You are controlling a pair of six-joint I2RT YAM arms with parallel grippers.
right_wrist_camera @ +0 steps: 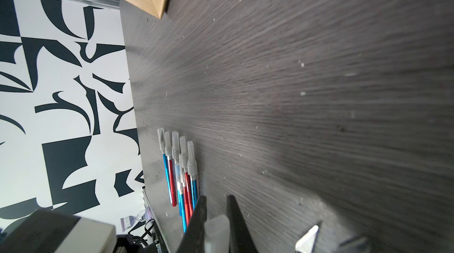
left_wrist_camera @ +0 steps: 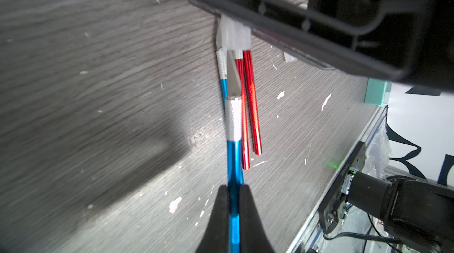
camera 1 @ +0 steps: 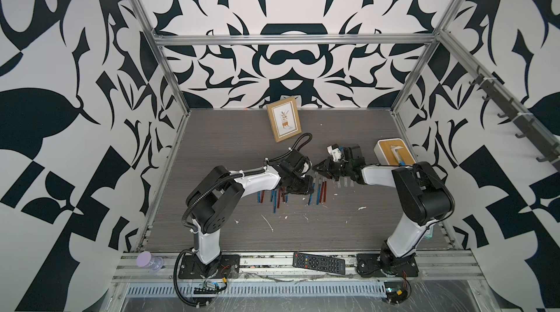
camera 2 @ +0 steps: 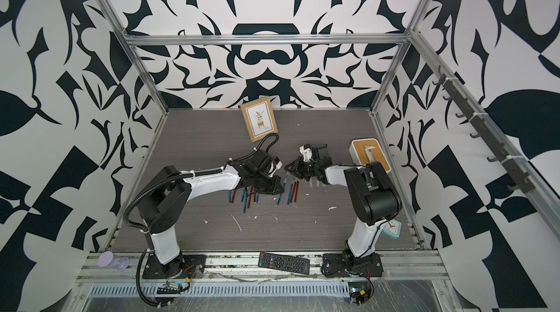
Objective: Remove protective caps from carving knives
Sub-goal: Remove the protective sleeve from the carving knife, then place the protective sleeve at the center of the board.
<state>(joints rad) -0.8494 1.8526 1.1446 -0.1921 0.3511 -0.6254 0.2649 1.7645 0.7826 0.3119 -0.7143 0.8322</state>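
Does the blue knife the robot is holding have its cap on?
No, the blue knife held in the left gripper shows its pointed blade bare and uncovered.

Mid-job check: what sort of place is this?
Probably a robot test cell, not a real workshop: an aluminium frame encloses the table, black-and-white patterned walls surround it, and props like a picture frame and remote control sit around.

Both top views give you bright, even overhead light with only soft shadows; in the left wrist view a broad dark shadow crosses the grey wood-grain tabletop (left_wrist_camera: 73,67), its grain smearing towards the margins; glare streaks the metallic red knife handles (left_wrist_camera: 252,106); in the right wrist view the nearest translucent whitish plastic cap (right_wrist_camera: 216,234) is out of focus.
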